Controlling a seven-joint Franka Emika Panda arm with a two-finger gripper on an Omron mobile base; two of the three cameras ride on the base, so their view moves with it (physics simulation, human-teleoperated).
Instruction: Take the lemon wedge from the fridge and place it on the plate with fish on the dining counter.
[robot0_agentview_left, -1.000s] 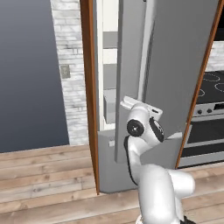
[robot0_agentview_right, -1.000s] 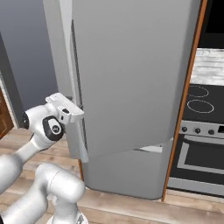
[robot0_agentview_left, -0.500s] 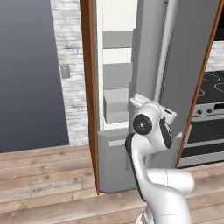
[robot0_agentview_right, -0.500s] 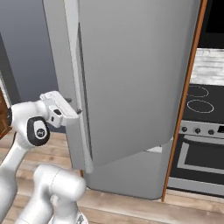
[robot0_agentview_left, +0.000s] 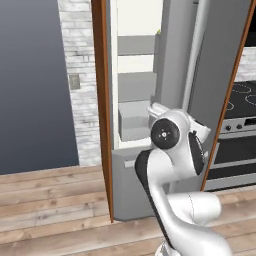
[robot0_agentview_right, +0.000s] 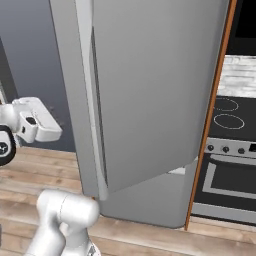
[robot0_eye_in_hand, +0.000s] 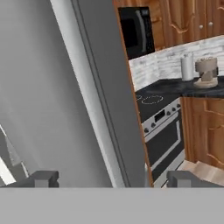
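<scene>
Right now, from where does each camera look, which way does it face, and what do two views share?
Left base view: behind the arm's left, facing the tall grey fridge's white interior; white arm rises lower right.
Right base view: behind its right, facing the plain grey fridge door; the open gripper shows left.
Hand view: looks along the door's edge toward the black stove; fingertips below.
Both base views share fridge and stove.

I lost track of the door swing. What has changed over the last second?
The fridge door has swung further open, exposing more of the white interior and grey shelves. The gripper has come off the door's edge, its jaws now open and empty, and pulled away to the left. Oven and floor are unchanged.
</scene>
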